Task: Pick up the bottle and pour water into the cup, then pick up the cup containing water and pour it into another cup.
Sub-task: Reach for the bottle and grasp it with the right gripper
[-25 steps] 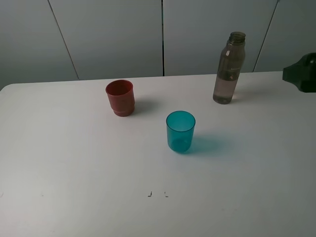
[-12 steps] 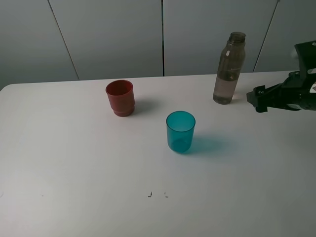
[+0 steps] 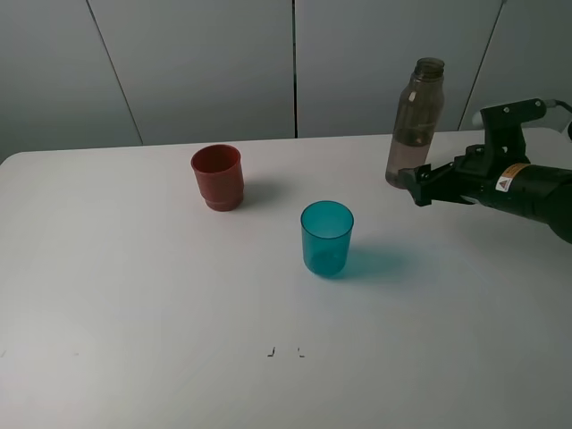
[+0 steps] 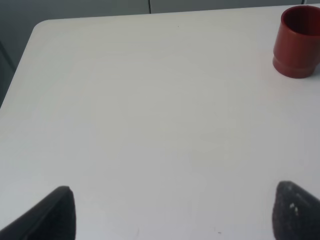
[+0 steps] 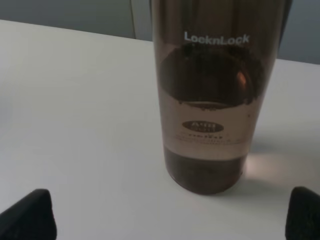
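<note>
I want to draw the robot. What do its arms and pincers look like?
The right arm is a chunky black tube with a small white sticker bearing an orange mark, and a black bracket on top. The right pincer is black too, with two stubby fingers. Of the left pincer only two dark rounded fingertips show.

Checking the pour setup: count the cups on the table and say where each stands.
2. The red cup stands back left on the table; the teal cup stands near the middle, closer to the bottle. None looks hidden.
</note>
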Controlling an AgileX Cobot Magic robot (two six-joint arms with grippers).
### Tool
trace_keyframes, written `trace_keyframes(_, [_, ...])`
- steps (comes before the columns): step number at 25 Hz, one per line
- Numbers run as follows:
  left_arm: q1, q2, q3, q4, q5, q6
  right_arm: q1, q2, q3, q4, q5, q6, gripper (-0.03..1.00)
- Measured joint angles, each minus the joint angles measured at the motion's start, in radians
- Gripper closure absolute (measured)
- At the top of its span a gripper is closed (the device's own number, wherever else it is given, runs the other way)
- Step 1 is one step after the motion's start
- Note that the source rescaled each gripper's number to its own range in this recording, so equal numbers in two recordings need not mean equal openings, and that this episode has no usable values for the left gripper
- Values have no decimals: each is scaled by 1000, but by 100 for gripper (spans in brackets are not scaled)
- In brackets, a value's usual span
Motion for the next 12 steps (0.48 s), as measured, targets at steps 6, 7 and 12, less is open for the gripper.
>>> trace_keyframes(6, [0, 0, 0, 0, 0, 0, 0, 103, -120, -5, 0, 0, -3])
trace_keyframes(7, [0, 0, 0, 0, 0, 0, 0, 114, -138, -5, 0, 0, -3])
trace_keyframes(12, [0, 0, 0, 0, 0, 0, 0, 160, -216, 15, 0, 0, -3])
